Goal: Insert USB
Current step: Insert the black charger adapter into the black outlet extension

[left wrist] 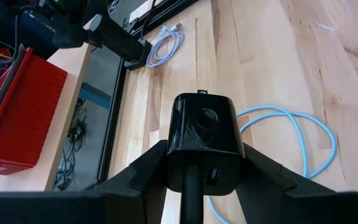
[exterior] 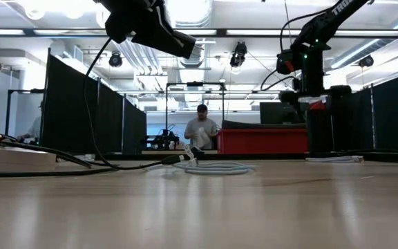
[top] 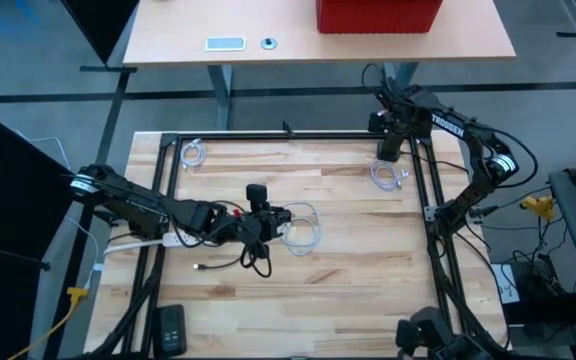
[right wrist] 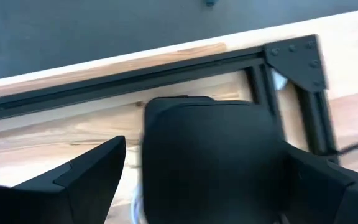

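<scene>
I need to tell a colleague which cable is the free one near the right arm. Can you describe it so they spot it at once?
Start at the wooden table and go to its far right corner, where the right pincer hangs. The small coiled pale cable lies just in front of it. Unlike the larger light-blue cable at mid-table beside the left pincer, it lies alone.

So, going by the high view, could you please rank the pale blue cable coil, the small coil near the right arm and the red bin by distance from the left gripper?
From the left gripper, shut on a black charger block:
1. Pale blue cable coil: right beside it, mid-table.
2. Small coil: farther right, near the right arm.
3. Red bin: on the desk beyond the table.
</scene>
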Controlling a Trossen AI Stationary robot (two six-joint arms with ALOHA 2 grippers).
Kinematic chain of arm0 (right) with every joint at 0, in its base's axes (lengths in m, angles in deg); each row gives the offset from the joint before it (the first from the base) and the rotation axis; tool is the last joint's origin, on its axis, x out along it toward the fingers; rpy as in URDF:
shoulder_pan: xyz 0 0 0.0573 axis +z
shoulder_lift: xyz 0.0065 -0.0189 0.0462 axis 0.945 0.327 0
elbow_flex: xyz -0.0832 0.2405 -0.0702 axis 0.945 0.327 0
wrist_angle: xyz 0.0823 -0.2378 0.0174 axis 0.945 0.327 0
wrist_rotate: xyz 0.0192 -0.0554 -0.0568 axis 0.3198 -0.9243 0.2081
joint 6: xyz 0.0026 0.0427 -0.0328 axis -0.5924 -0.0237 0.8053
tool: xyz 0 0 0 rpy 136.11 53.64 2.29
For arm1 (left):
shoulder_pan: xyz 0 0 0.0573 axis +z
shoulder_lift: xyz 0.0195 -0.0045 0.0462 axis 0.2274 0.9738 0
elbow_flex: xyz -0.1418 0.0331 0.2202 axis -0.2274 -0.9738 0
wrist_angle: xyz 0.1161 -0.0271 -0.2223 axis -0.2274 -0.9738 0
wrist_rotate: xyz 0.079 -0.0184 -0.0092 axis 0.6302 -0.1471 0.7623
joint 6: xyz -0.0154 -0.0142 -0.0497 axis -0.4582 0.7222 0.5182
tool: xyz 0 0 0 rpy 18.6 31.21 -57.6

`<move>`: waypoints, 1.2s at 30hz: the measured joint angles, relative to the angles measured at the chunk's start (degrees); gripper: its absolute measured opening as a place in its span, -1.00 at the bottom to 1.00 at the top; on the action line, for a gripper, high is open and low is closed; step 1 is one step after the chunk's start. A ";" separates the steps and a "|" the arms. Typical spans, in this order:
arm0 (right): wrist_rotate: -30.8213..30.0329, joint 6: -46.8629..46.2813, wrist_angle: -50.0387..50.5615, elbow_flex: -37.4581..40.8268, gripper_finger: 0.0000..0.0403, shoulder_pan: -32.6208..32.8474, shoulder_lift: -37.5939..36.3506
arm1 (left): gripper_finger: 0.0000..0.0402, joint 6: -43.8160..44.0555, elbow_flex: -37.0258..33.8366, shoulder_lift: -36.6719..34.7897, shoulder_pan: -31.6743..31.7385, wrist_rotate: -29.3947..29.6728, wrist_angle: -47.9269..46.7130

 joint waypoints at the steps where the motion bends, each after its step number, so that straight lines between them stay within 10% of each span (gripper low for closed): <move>1: 0.03 -0.01 -0.46 0.34 0.71 -0.10 0.00 | -0.28 0.01 0.00 0.00 0.00 0.00 0.00; 12: -0.39 -0.70 -2.19 1.40 0.29 -0.60 0.00 | -0.28 0.02 0.00 0.00 0.00 0.00 -0.02; 36: 2.85 16.75 0.26 1.70 0.29 6.96 -6.21 | -0.28 -0.30 -0.02 0.00 0.28 -2.09 0.72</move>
